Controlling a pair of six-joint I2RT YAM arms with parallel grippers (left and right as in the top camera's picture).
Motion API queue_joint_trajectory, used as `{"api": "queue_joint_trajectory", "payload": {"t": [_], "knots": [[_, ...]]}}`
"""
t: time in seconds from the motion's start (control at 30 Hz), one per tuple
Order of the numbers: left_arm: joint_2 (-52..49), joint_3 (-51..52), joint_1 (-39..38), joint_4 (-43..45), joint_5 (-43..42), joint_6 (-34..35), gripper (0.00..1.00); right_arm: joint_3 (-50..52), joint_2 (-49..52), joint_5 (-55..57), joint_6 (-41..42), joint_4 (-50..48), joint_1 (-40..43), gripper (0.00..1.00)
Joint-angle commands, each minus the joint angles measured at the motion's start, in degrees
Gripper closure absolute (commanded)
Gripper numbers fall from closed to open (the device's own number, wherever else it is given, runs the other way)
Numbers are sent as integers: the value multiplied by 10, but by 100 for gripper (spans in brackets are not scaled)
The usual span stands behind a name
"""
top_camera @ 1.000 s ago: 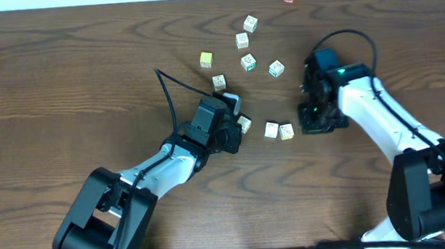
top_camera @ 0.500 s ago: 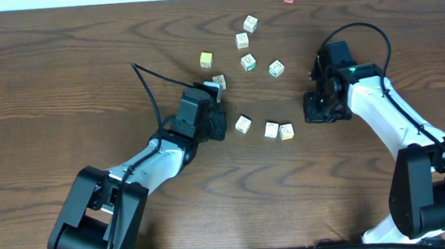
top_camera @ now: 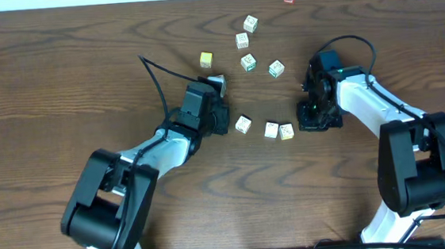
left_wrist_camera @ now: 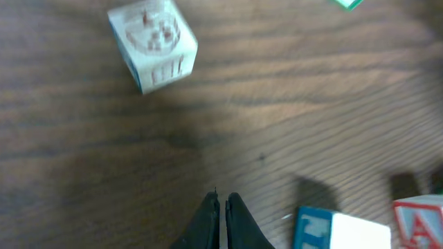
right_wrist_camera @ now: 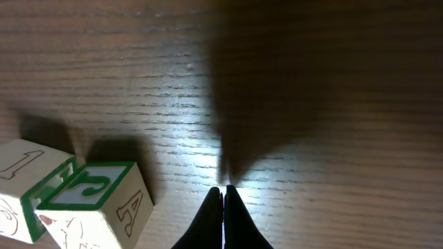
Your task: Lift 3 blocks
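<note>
Both pairs of jaws are sitting clenched on nothing, fingertips pressed together with no block between them. We are looking down on a dark wooden table [top_camera: 61, 89], with two arms reaching in from the near edge.

On the left, the left gripper [left_wrist_camera: 221, 205] is hanging over bare wood. A lone cube [left_wrist_camera: 152, 45] with reddish print is resting ahead of its tips, apart from them. We are reading the shut, empty jaws as a hover between grasps, not a hold.

Moving right, the three blocks are lying in a short row mid-table, all flat on the wood, none lifted. First comes a white cube [top_camera: 242, 124] with dark print. Next is a middle cube [top_camera: 271, 128], sitting just beside a mostly white cube [top_camera: 286, 131]. The row is sitting between the two grippers, which we are judging to be why both arms are crowding in.

On the right, the right gripper [right_wrist_camera: 223, 200] is pointing down near the mostly white cube, not touching it.

Overhead is giving us the whole layout, but the wrists are hiding both sets of fingertips. The left wrist view is showing the closed tips and the reddish print. The right wrist view is showing green-framed letter faces on two cubes, with bare wood between them and the tips.
</note>
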State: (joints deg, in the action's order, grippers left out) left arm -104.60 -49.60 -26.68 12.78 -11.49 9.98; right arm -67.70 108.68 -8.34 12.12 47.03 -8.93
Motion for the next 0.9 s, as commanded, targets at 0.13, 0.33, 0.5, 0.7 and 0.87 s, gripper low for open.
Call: {"api": "queue_joint_trajectory", "payload": {"t": [0.13, 0.33, 0.5, 0.7, 0.87], "knots": [[-25, -10, 1, -1, -51, -7, 92, 4, 12, -12, -2, 1, -32, 99], [-25, -10, -3, -15, -122, -3, 92, 4, 12, -12, -2, 3, -48, 99], [-25, -10, -18, -33, -121, -3, 92, 4, 12, -12, -2, 4, -56, 99], [-24, -10, -41, -34, -121, -3, 93, 4, 12, -30, -2, 5, -57, 99], [-24, -10, -52, -35, -121, -3, 93, 4, 12, -42, -2, 4, -57, 99]]}}
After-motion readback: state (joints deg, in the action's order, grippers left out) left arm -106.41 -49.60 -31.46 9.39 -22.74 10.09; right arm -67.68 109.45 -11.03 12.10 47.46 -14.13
